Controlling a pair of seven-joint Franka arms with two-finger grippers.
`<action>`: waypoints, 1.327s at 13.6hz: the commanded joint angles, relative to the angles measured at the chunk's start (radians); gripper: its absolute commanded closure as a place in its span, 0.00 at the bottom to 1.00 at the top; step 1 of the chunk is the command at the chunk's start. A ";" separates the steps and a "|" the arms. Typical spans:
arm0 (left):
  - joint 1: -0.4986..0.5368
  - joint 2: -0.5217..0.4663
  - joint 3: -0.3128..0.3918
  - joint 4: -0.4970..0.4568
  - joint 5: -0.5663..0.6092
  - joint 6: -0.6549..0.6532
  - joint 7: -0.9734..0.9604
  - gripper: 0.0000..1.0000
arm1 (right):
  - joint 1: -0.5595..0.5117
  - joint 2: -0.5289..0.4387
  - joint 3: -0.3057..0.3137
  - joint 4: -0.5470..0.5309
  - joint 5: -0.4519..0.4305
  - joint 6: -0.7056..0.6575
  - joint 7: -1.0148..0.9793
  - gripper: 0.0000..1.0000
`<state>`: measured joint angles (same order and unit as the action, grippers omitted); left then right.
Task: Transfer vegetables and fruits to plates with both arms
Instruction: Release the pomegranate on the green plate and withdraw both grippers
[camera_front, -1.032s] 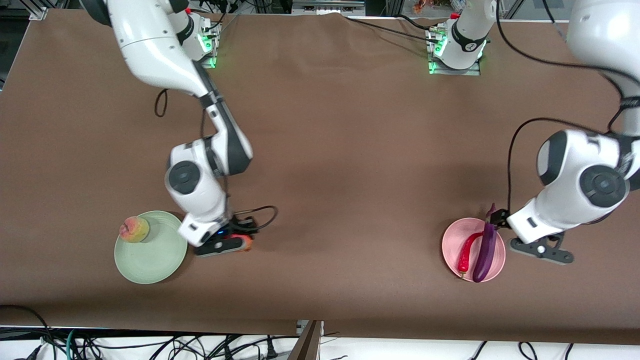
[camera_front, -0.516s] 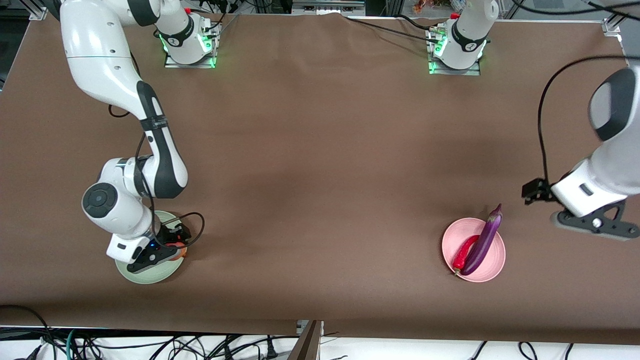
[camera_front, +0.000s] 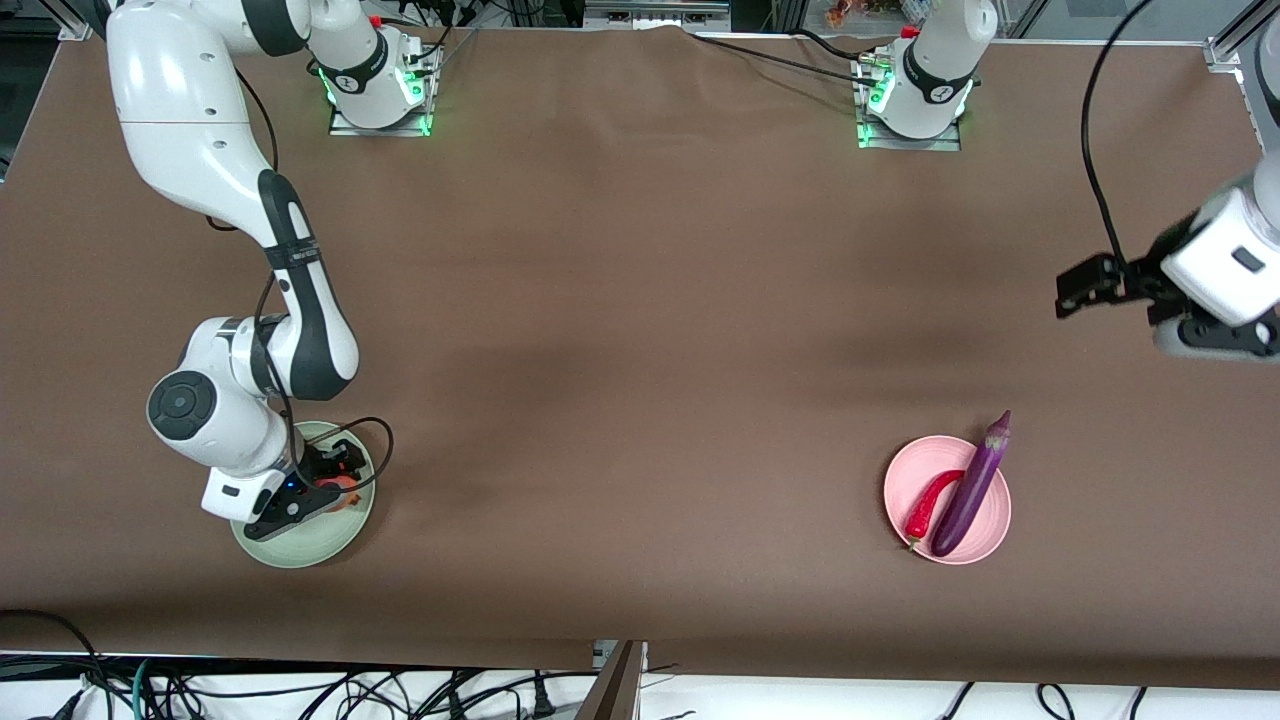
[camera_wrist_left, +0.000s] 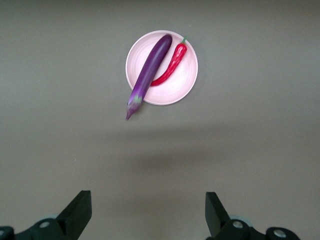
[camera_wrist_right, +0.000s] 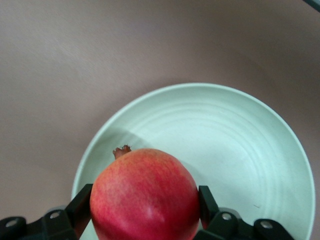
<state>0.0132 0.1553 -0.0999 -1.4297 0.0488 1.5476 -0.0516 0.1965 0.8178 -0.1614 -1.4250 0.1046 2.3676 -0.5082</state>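
My right gripper (camera_front: 335, 480) is shut on the red pomegranate-like fruit (camera_front: 347, 482) and holds it low over the pale green plate (camera_front: 300, 545). In the right wrist view the fruit (camera_wrist_right: 145, 195) sits between the fingers (camera_wrist_right: 80, 205) above the plate (camera_wrist_right: 240, 150). The peach is hidden under the right arm. The purple eggplant (camera_front: 970, 490) and the red chili (camera_front: 925, 505) lie side by side on the pink plate (camera_front: 905, 480), the eggplant's stem end over the rim. My left gripper (camera_front: 1088, 283) is open and empty, high over bare table; its wrist view shows the eggplant (camera_wrist_left: 150, 67), chili (camera_wrist_left: 172, 65) and plate (camera_wrist_left: 175, 87).
The brown table cloth (camera_front: 640, 350) lies bare between the two plates. The arm bases (camera_front: 375, 90) stand along the table edge farthest from the front camera. Cables hang below the table's front edge (camera_front: 300, 690).
My right gripper carried the red fruit from the table beside the green plate to over it. My left gripper rose and moved away from the pink plate.
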 joint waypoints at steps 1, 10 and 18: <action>-0.056 -0.228 0.045 -0.327 -0.014 0.187 -0.019 0.00 | -0.020 -0.026 0.011 -0.011 0.003 -0.008 -0.038 0.00; -0.048 -0.195 0.045 -0.261 -0.030 0.031 -0.016 0.00 | -0.011 -0.221 0.006 0.233 -0.008 -0.646 0.129 0.00; -0.047 -0.195 0.046 -0.239 -0.030 0.009 -0.007 0.00 | -0.020 -0.551 0.016 0.060 -0.026 -0.902 0.290 0.00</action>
<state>-0.0293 -0.0529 -0.0621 -1.7153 0.0466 1.5880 -0.0675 0.1842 0.3873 -0.1582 -1.2225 0.0942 1.4888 -0.2362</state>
